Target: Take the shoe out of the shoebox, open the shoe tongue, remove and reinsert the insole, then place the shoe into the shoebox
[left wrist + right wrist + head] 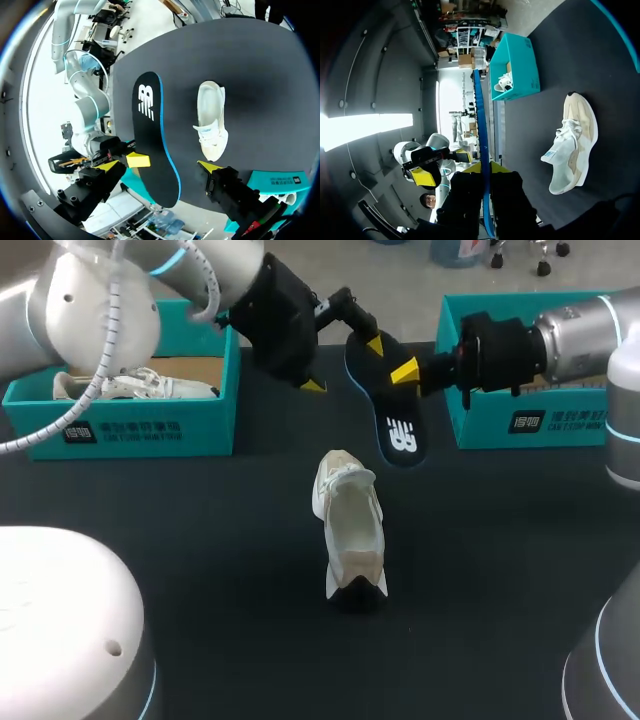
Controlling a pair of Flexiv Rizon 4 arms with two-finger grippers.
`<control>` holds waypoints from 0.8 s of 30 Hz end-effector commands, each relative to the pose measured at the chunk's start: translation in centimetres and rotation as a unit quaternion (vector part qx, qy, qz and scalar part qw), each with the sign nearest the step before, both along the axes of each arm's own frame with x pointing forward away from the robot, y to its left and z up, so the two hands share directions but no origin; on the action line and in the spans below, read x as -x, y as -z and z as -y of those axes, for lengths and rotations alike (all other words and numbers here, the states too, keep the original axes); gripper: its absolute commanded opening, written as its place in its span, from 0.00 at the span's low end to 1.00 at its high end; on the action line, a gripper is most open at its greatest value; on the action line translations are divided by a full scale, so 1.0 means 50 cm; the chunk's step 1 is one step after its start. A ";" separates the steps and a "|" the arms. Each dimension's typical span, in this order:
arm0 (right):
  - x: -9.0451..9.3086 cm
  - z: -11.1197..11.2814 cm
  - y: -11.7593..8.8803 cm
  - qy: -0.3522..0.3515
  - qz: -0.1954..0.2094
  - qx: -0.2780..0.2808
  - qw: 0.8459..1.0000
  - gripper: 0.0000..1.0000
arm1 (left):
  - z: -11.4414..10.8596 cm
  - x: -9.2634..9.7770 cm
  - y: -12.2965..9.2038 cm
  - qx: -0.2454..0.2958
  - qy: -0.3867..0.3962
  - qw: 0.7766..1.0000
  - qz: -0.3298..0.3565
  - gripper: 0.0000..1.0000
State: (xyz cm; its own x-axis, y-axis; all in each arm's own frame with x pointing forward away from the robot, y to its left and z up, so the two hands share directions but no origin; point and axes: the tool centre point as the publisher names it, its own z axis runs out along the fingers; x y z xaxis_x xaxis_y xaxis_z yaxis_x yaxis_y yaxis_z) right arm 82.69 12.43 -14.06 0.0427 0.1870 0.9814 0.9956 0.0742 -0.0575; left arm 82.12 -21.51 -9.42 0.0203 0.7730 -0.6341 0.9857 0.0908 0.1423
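Note:
A cream shoe lies on the black table, heel toward me, with its opening upward; it also shows in the wrist views. Above and behind it a black insole with a blue rim hangs in the air. My right gripper is shut on the insole's far end, and the insole shows edge-on between its fingers. My left gripper stands wide open at the same end. The insole passes between its fingers without either touching it.
A teal shoebox at the back left holds a second pale shoe. Another teal shoebox stands at the back right, behind my right arm. White rounded robot parts fill the near left and right corners.

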 end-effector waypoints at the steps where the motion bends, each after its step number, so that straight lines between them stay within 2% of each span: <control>1: -0.001 -0.004 0.002 -0.003 -0.002 0.001 1.000 0.00 | 0.005 -0.003 -0.004 -0.055 -0.008 0.998 -0.005 1.00; 7: 0.000 -0.010 0.004 -0.009 -0.004 0.002 1.000 0.00 | 0.005 -0.003 -0.004 -0.055 -0.008 0.998 -0.005 1.00; 12: 0.001 -0.012 0.006 -0.009 -0.004 0.003 1.000 0.00 | 0.017 -0.020 -0.017 -0.147 -0.025 0.989 -0.014 1.00; 17: 0.005 -0.016 0.009 -0.007 -0.004 0.002 1.000 0.00 | 0.025 -0.038 -0.019 -0.214 -0.027 0.976 -0.023 1.00; 24: 0.006 -0.022 0.010 -0.011 -0.006 0.002 1.000 0.00 | 0.036 -0.050 -0.031 -0.257 -0.023 0.965 -0.040 1.00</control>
